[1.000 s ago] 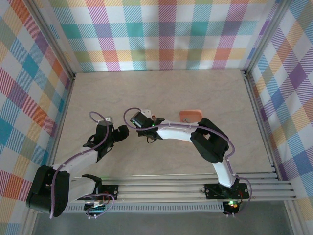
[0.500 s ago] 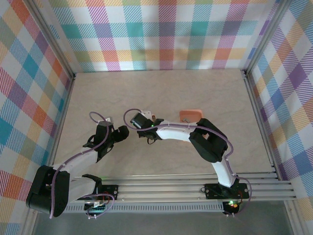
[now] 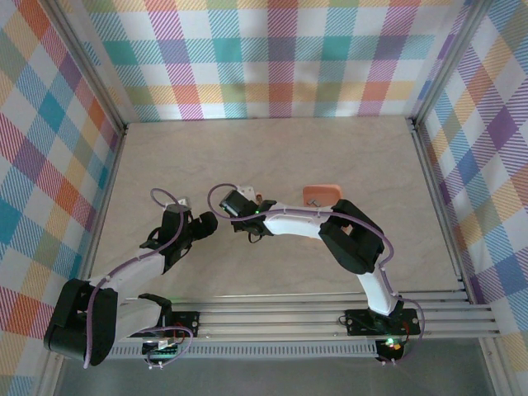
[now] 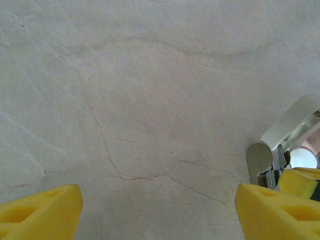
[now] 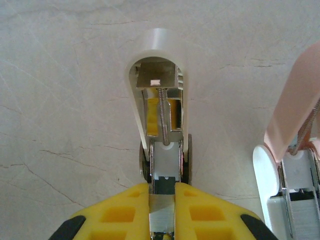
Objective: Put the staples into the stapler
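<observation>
The stapler (image 5: 156,47) lies open on the marble table straight ahead of my right gripper (image 5: 162,192), showing a white arched shell, a silvery metal channel and a spring. That gripper is shut on a flat grey strip of staples (image 5: 166,212), whose front end sits at the rear mouth of the channel. From above, the right gripper (image 3: 239,203) is mid-table with a pink bit of the stapler (image 3: 259,198) beside it. My left gripper (image 4: 159,200) is open over bare table. The stapler (image 4: 292,122) is just to its right, untouched.
A pink arm (image 5: 296,95) and a white base with a staple-filled channel (image 5: 295,205) lie to the right of the held strip. An orange tray (image 3: 320,195) sits behind the right arm's elbow. Plaid walls and aluminium rails enclose the table.
</observation>
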`<action>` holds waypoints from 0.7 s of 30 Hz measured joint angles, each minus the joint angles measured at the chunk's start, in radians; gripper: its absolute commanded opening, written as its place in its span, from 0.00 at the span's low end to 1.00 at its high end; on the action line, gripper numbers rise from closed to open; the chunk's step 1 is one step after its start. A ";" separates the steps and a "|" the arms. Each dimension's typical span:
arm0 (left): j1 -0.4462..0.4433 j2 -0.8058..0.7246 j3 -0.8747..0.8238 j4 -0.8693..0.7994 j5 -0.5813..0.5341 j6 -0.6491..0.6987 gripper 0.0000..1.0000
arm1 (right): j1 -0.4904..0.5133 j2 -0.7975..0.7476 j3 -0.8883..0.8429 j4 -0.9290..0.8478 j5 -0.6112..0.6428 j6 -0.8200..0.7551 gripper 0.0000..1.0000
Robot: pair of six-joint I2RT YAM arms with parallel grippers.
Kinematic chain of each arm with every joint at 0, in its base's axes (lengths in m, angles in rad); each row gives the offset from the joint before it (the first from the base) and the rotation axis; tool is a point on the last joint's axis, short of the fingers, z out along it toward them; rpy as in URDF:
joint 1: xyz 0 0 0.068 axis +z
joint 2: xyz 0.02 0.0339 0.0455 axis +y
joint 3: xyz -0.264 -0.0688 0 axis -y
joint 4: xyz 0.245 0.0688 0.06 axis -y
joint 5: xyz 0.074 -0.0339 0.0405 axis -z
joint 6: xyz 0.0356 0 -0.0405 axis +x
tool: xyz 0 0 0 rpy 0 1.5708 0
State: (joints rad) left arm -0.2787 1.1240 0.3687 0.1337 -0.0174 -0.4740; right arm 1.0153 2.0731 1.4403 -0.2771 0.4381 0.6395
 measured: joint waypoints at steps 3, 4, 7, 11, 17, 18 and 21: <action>0.000 0.000 0.000 0.000 0.000 0.000 0.80 | 0.000 0.000 0.000 0.000 0.000 -0.004 0.16; 0.000 0.000 0.000 0.000 0.000 0.000 0.80 | 0.000 0.000 0.000 0.000 0.000 -0.004 0.16; 0.000 0.000 0.000 0.000 0.000 0.000 0.80 | 0.001 0.000 0.000 -0.002 0.006 -0.004 0.16; 0.000 0.000 0.000 0.000 0.000 0.000 0.80 | 0.002 0.000 0.000 -0.002 0.014 -0.011 0.16; 0.000 -0.001 0.000 0.000 0.000 0.000 0.80 | 0.011 0.000 0.000 -0.002 0.029 -0.031 0.16; 0.000 -0.001 0.000 0.000 0.000 0.000 0.80 | 0.013 0.000 0.000 -0.002 0.031 -0.034 0.16; 0.000 -0.001 0.000 0.000 0.000 0.000 0.80 | 0.016 0.000 0.000 -0.002 0.036 -0.045 0.16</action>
State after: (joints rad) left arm -0.2787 1.1233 0.3687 0.1337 -0.0174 -0.4740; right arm 1.0313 2.0727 1.4403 -0.2790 0.4740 0.5949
